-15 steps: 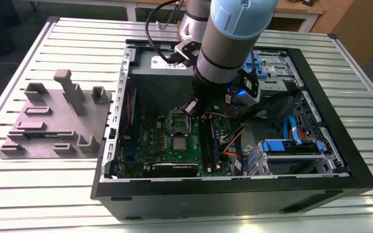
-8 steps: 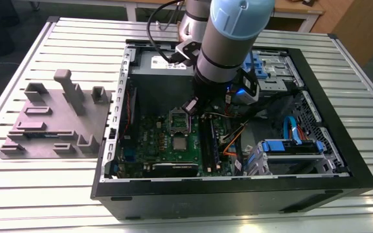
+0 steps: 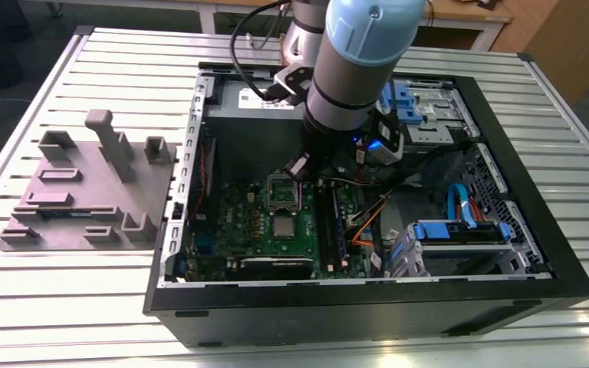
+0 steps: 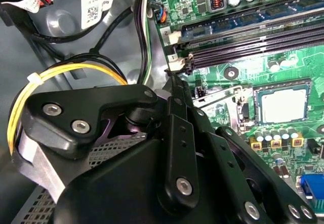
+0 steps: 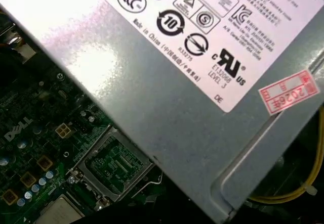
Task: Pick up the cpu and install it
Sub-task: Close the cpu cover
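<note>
Pincer: our pincer [image 3: 297,165] hung inside the case [image 3: 376,310], over the motherboard [image 3: 235,222]; it was fully shut.
Cpu: the cpu [image 4: 283,105] lay in its socket [image 4: 260,107], apart from the pincer, with a metal frame [image 5: 114,166] beside it.
Risk: we judged a low pass might snag the yellow cables [image 4: 76,68] or nudge the cpu.
Labels: the power supply box [image 5: 167,123] bore a white label [image 5: 167,42] of printed marks and a red sticker [image 5: 289,94].

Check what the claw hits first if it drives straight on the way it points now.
Probably the motherboard beside the open socket frame, just under the claw; the cpu sits further off. Depth is unclear.
</note>
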